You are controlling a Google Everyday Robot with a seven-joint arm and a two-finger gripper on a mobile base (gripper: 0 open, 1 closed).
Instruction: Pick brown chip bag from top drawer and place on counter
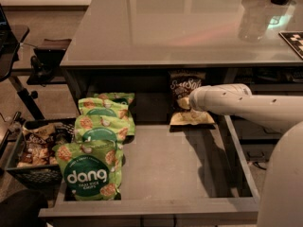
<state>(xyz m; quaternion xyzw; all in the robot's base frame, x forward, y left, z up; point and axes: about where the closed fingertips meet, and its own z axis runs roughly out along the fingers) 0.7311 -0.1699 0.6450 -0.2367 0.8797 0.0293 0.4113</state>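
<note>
The brown chip bag (pixel 183 88) stands at the back of the open top drawer (pixel 175 164), under the counter's front edge, with its tan lower part (pixel 191 119) spread on the drawer floor. My white arm reaches in from the right, and its gripper (pixel 188 103) is at the bag's front, hidden behind the wrist. The counter (pixel 189 22) is a glossy grey top above the drawer.
Four green "dang" bags (pixel 92 174) lie overlapping along the drawer's left side. A black basket of snack packs (pixel 33 148) sits on the floor to the left. A clear cup (pixel 253 20) and a dark checkered object (pixel 293 39) stand on the counter's right.
</note>
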